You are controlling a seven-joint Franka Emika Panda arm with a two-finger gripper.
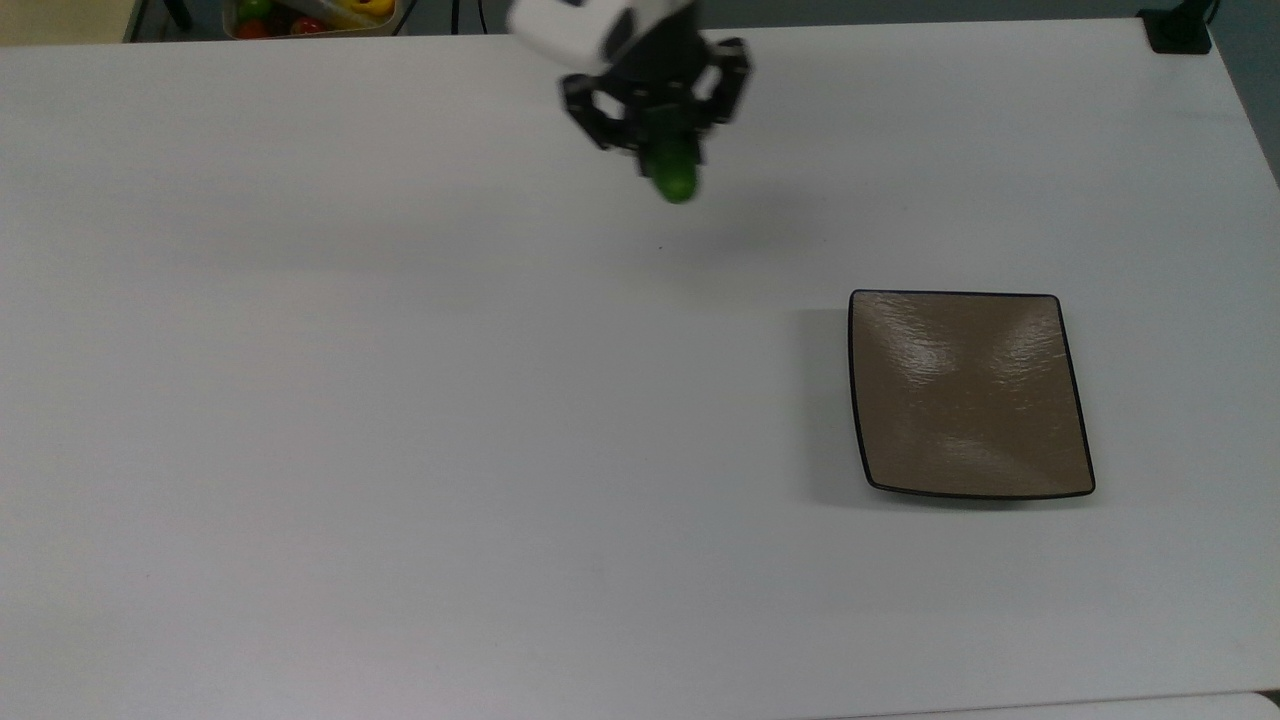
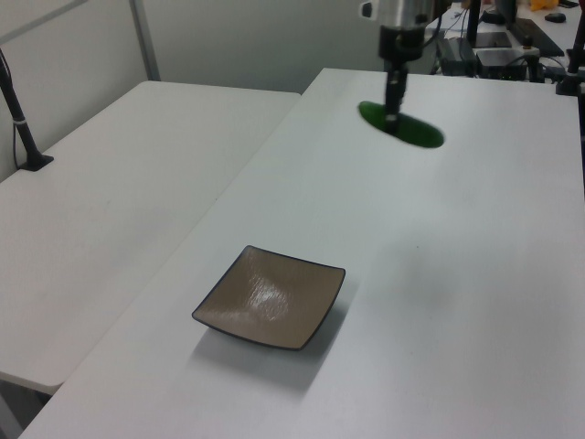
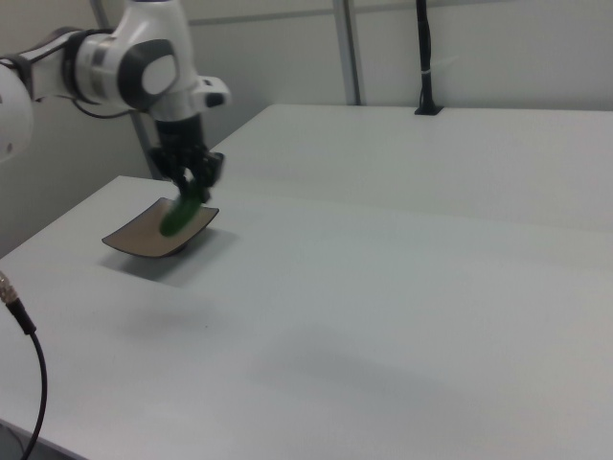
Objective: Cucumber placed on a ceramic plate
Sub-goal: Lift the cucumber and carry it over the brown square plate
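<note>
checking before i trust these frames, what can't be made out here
- Cucumber, top view: its upper part is hidden by the gripper holding it.
- Ceramic plate, right view: the cucumber and gripper overlap it, covering part of its surface and far rim.
- Crate of coloured items, top view: cut off by the top edge, contents too small to identify.

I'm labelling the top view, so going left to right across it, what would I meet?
A bin of colourful items at the top edge, then the tool holding the cucumber above the table, then the ceramic plate.
</note>
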